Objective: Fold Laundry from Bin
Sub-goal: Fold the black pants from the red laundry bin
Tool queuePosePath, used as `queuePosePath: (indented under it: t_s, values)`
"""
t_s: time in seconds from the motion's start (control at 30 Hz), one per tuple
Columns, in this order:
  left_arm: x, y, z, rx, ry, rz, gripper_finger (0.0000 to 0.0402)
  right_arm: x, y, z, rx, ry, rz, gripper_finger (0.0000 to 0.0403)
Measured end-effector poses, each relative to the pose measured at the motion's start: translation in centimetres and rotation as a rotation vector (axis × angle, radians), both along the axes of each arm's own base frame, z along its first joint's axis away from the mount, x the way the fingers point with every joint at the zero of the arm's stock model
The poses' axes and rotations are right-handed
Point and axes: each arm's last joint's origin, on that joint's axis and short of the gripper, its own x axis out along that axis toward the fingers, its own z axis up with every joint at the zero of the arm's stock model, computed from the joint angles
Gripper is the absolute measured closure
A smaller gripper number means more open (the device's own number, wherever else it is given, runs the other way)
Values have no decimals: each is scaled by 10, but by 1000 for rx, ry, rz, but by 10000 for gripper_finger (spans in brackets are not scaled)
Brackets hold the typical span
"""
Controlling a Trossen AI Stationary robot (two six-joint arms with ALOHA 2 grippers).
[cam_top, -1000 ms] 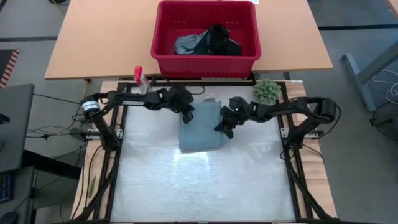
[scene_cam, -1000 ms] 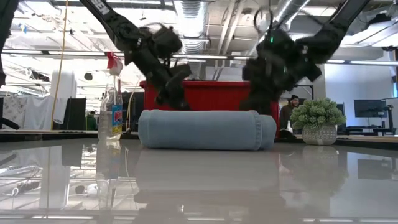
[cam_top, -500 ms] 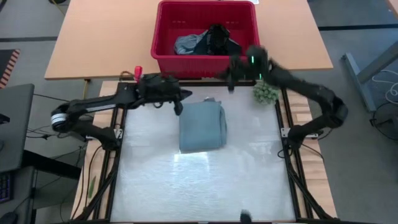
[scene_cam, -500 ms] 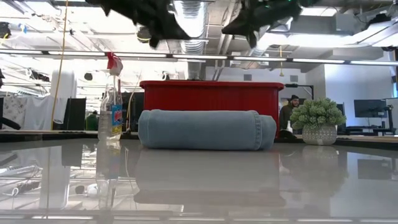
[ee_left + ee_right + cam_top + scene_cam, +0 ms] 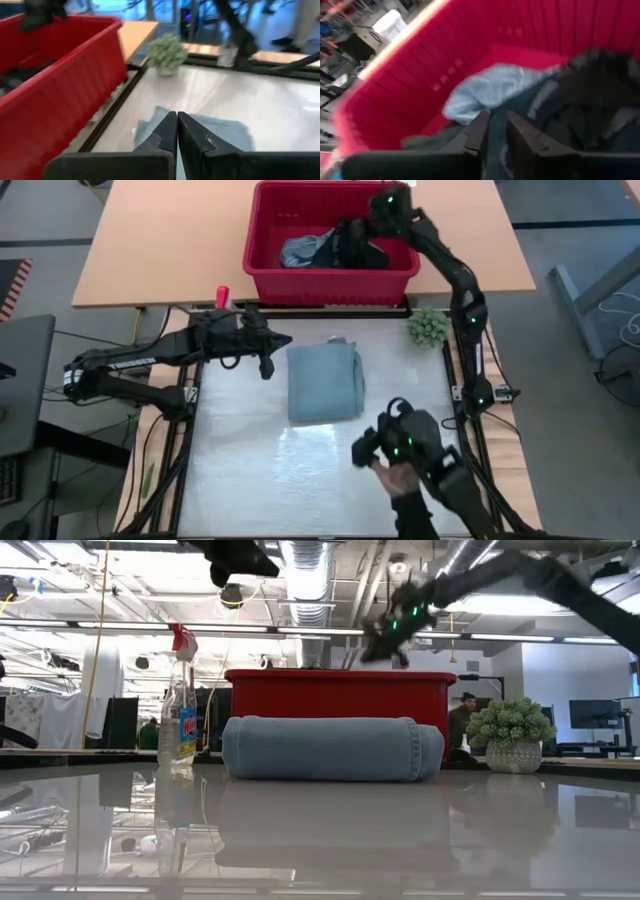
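Note:
The red bin stands beyond the table's far edge, with grey-blue laundry and black laundry lying inside. My right gripper reaches over the bin, just above that pile, its fingers a little apart around nothing. A folded denim-blue garment lies flat on the table's far middle. My left gripper hangs shut in the air, to the left of the folded garment.
A spray bottle stands at the far left corner and a small potted green plant at the far right. A person's hand with a dark device reaches in over the table's near right part.
My right gripper has left the folded garment, risen and swung toward the far edge, out over the bin. My left gripper has lifted off the garment and drawn back toward the table's left. The folded garment has stayed put. A person's hand has come in at the near edge.

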Motion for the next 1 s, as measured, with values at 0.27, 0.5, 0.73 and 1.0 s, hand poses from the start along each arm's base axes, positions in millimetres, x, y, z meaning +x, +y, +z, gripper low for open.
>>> queuePosePath:
  t_s: [0.27,0.5,0.73,1.0]
  values:
    - [12,16,-17,15,77,243,401,-7,-28,-61,128,120,8,191]
    - [19,39,-24,5,60,306,401,13,-24,-96,223,147,138,121]
    - [18,44,-25,-53,35,273,401,11,-24,-119,300,231,126,130]
    - [18,44,-25,-58,41,257,401,12,-24,-109,264,175,185,350]
